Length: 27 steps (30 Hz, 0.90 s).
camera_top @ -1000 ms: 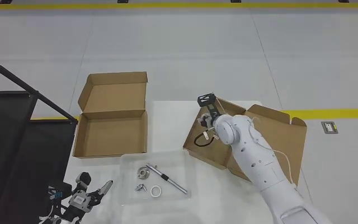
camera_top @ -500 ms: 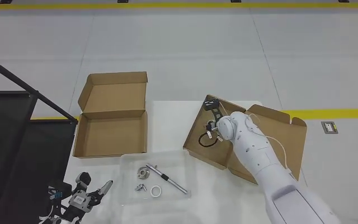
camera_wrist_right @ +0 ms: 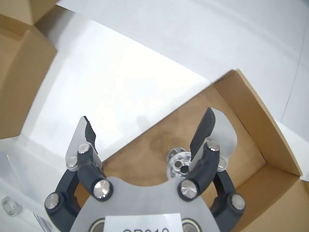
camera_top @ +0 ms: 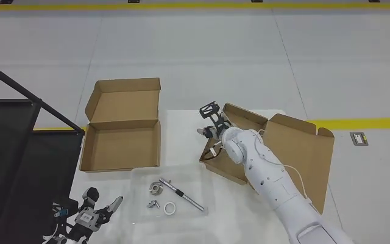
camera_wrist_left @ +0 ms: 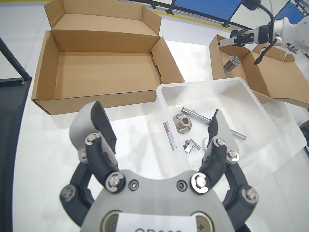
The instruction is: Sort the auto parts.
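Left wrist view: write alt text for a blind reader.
The open left gripper hovers by a clear bin holding a rod and a flanged hub. Beyond, the right gripper hangs above the rim of a cardboard box holding a toothed part.

White table [camera_top: 183,131] bearing left cardboard box [camera_top: 122,149], right cardboard box [camera_top: 304,149] and clear plastic bin [camera_top: 189,177] near both.

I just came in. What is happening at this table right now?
A two-armed robot is sorting metal auto parts. Its right gripper, open, hangs over a corner of the right cardboard box, where one geared metal part sits. The left gripper, also open, hovers near the clear bin, which holds a rod, a flange and smaller pieces not yet sorted. The left cardboard box stands open beside the bin.
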Tool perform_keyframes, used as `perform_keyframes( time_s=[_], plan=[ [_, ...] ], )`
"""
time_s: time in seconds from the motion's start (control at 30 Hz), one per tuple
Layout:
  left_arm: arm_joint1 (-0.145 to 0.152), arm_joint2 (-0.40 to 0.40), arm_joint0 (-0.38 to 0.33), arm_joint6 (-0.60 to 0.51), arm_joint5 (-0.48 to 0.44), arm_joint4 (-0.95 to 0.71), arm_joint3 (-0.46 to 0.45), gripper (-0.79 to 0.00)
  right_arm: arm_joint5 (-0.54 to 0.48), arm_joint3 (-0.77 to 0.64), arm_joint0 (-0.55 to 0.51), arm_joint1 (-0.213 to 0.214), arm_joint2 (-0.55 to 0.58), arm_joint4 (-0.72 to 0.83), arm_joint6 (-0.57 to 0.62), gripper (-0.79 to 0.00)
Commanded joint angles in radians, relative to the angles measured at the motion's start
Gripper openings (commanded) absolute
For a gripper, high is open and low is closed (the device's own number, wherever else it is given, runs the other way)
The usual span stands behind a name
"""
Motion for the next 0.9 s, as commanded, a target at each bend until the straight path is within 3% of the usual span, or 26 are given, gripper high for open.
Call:
perform_keyframes(
  time_s=[0.0,0.13,0.27,0.37,0.47,0.63,0.83,0.87],
  plan=[
    [0.000,0.000,0.000,0.000,0.000,0.000,0.000,0.000,-0.011,-0.316,-0.155,0.035,0.035,-0.101,0.063,0.000],
    [0.000,0.000,0.000,0.000,0.000,0.000,0.000,0.000,-0.162,-0.659,-0.358,0.080,0.078,-0.207,0.162,0.000],
    [0.000,0.000,0.000,0.000,0.000,0.000,0.000,0.000,-0.384,-0.723,-0.384,0.092,0.021,-0.242,0.300,0.000],
    [0.000,0.000,0.000,0.000,0.000,0.000,0.000,0.000,-0.423,-0.673,-0.341,0.077,-0.051,-0.212,0.378,0.000],
    [0.000,0.000,0.000,0.000,0.000,0.000,0.000,0.000,-0.369,-0.573,-0.269,0.048,-0.119,-0.181,0.441,0.000],
    [0.000,0.000,0.000,0.000,0.000,0.000,0.000,0.000,-0.312,-0.405,-0.164,-0.006,-0.226,-0.118,0.462,0.000],
    [0.000,0.000,0.000,0.000,0.000,0.000,0.000,0.000,-0.287,-0.309,-0.124,-0.045,-0.300,-0.106,0.478,0.000],
    [0.000,0.000,0.000,0.000,0.000,0.000,0.000,0.000,-0.286,-0.298,-0.121,-0.050,-0.306,-0.104,0.486,-0.163]
  ],
)
